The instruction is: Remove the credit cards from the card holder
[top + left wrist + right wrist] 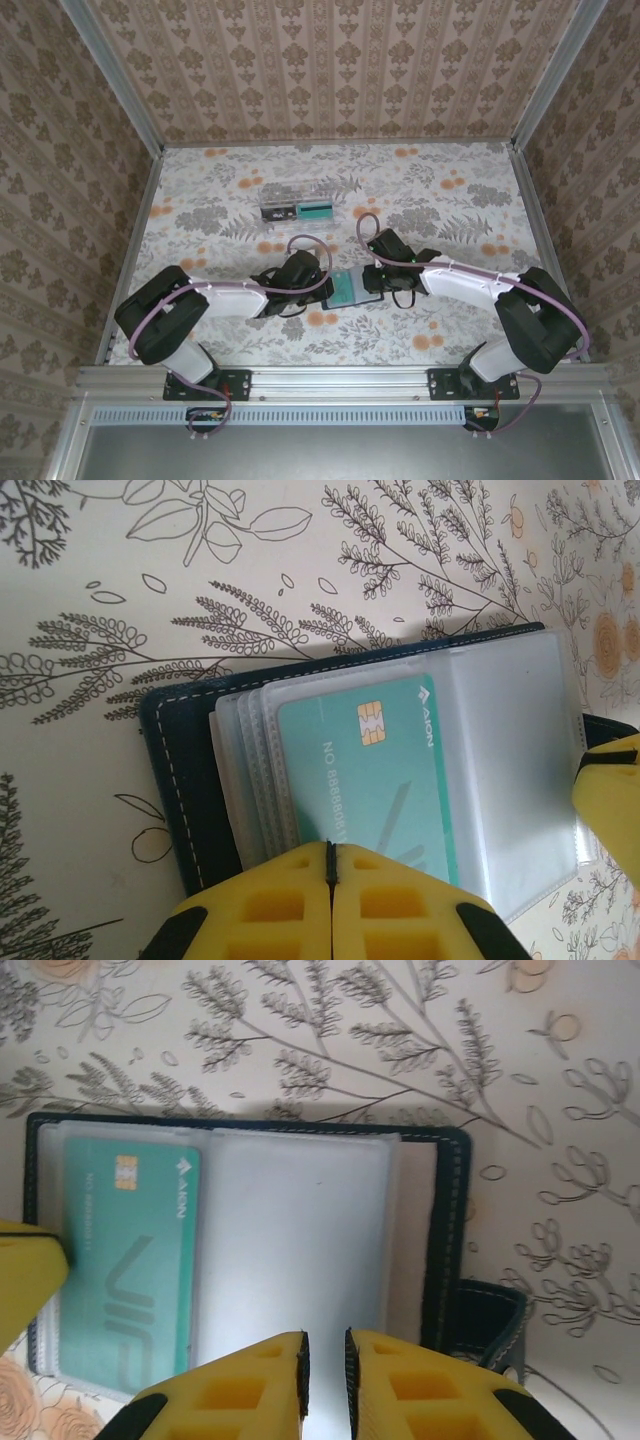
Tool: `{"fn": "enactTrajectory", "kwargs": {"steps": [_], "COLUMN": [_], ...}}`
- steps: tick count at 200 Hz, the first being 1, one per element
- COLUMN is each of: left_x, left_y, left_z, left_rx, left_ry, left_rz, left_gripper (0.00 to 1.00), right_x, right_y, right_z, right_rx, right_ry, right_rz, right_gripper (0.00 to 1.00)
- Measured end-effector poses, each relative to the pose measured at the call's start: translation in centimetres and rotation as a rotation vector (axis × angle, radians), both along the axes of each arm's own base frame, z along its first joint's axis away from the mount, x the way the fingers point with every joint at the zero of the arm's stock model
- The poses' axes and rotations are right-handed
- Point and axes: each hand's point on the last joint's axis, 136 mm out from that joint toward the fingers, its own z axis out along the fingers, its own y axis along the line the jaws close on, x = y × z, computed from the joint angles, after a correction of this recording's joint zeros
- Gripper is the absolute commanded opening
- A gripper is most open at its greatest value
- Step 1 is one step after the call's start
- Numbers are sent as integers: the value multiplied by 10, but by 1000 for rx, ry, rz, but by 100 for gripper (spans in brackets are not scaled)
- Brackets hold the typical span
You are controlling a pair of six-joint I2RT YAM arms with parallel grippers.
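Note:
The card holder [378, 283] lies open on the flowered table between my two arms, its black stitched cover [175, 780] under clear plastic sleeves [290, 1240]. A teal credit card [370, 770] with a gold chip sits in the left half's top sleeve. My left gripper [330, 845] is shut, its tips down at the near edge of that card [130, 1260]; I see nothing pinched between them. My right gripper [324, 1345] hovers over the clear sleeve of the right half, its jaws a narrow gap apart with nothing between them. The holder's tab [485, 1325] sticks out on the right.
A clear plastic box [297, 206] with cards inside stands further back on the table. Patterned walls and metal rails [140, 210] close in the table on three sides. Both arms' bases sit at the near rail.

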Motion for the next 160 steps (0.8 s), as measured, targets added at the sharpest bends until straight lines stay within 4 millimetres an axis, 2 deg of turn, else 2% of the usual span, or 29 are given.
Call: {"fn": "enactTrajectory", "kwargs": {"steps": [32, 90, 135, 160], "left_x": [1, -7, -11, -9], "left_y": [-1, -5, -10, -8], "left_z": [0, 2, 25, 27], "left_rx": [-6, 4, 3, 7], "left_ry": [6, 10, -25, -31], "left_rz": [8, -16, -31, -23], "left_gripper": [7, 10, 10, 7], "right_x": [4, 1, -1, -2], "right_y": [-12, -15, -1, 11], "right_z": [-4, -1, 25, 35], "right_rx": [-28, -34, 10, 40], "right_ry": [10, 8, -48, -56], "right_rz": [-35, -28, 22, 53], "right_gripper": [20, 19, 15, 13]}}
